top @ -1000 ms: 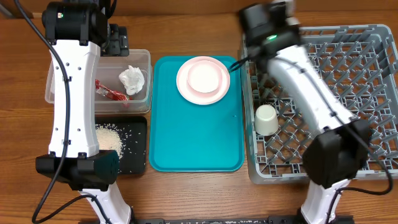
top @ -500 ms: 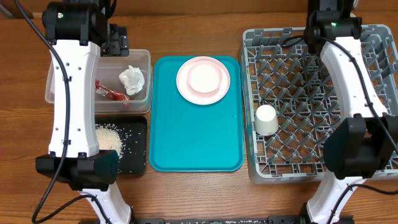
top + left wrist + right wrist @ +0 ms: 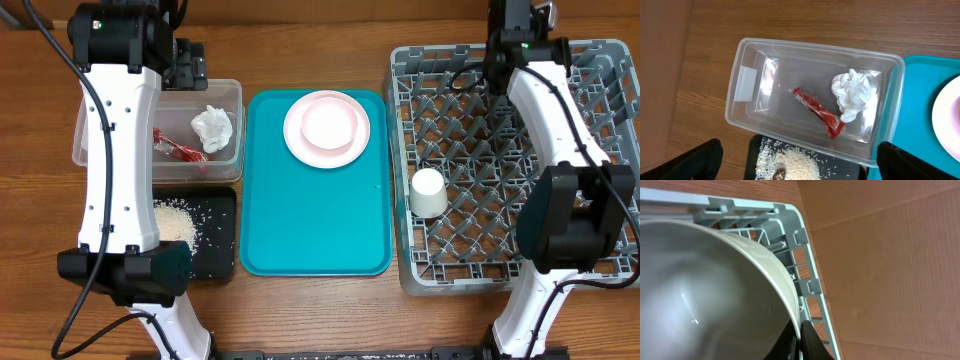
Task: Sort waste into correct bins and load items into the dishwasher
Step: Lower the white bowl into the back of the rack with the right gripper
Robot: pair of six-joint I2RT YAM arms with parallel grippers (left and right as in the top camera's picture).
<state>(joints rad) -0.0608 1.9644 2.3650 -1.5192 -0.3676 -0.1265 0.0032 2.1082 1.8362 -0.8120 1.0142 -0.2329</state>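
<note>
clear tub (image 3: 747,85) holds napkin (image 3: 855,94) and wrapper (image 3: 820,112) — left gripper (image 3: 799,150) wide, right gripper (image 3: 799,330) pinches bowl (image 3: 705,290) over rack (image 3: 810,285).

Overhead is looking straight down; left wrist is sharing the clear tub (image 3: 780,115) beyond its jaws; right wrist is viewing closely.

Teal tray (image 3: 315,220) near half bare — free passage; cup (image 3: 428,192) occupies rack (image 3: 465,255) left edge.

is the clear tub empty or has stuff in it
Not empty: the clear tub holds a crumpled white napkin and a red wrapper.
</note>
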